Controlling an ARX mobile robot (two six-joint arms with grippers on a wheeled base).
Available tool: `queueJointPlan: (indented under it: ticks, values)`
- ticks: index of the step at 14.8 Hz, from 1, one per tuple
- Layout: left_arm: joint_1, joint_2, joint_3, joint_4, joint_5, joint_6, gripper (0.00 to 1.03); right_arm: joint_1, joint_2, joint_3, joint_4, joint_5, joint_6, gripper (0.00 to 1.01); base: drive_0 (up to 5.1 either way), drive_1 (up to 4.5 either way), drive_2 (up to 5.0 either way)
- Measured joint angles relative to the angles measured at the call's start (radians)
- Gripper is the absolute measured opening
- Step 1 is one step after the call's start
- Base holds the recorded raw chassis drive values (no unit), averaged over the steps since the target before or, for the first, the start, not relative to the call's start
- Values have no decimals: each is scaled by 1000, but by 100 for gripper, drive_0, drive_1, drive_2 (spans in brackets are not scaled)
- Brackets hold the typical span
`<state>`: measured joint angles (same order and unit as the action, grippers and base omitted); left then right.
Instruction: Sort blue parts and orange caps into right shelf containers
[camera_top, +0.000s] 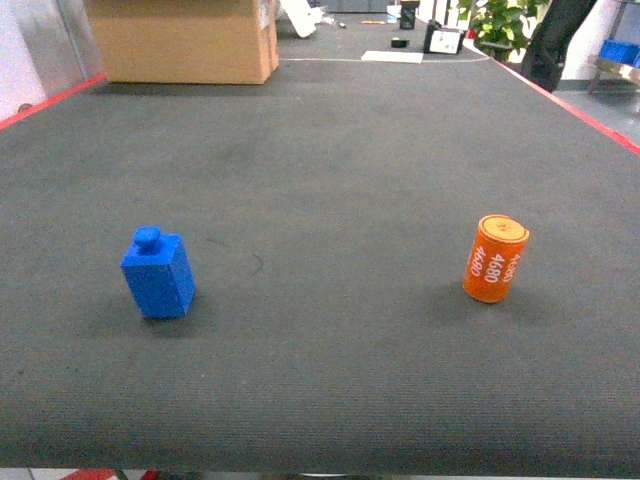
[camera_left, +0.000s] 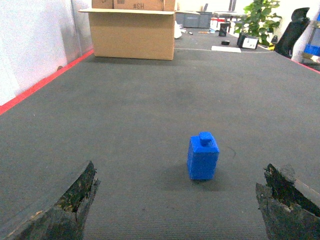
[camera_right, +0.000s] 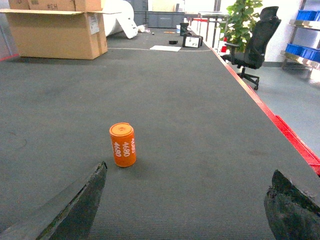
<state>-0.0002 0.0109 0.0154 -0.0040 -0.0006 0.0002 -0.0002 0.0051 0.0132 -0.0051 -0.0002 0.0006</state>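
Observation:
A blue part (camera_top: 157, 273), a block with a round stud on top, stands upright on the dark mat at the left. An orange cap (camera_top: 495, 259), a cylinder printed 4680, stands at the right. Neither gripper shows in the head view. My left gripper (camera_left: 180, 175) is open just above the mat, and the blue part (camera_left: 203, 156) stands a little ahead, right of its centre. My right gripper (camera_right: 190, 170) is open too, with the orange cap (camera_right: 123, 145) ahead near its left finger (camera_right: 80, 205). Blue containers (camera_right: 301, 51) sit on a metal shelf far off to the right.
A large cardboard box (camera_top: 183, 40) stands at the far left end of the table. Red strips (camera_right: 270, 112) mark the table's side edges. Beyond the right edge are a black office chair (camera_right: 255, 42) and a plant (camera_right: 242, 20). Papers and small devices (camera_top: 393, 56) lie at the far end.

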Motion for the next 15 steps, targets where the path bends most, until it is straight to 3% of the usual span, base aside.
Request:
queueJointPlan:
  ticks: [15]
  values:
    - [0,0,0,0,0,0,98,0,0,0,0,0,0,98,0,0,0]
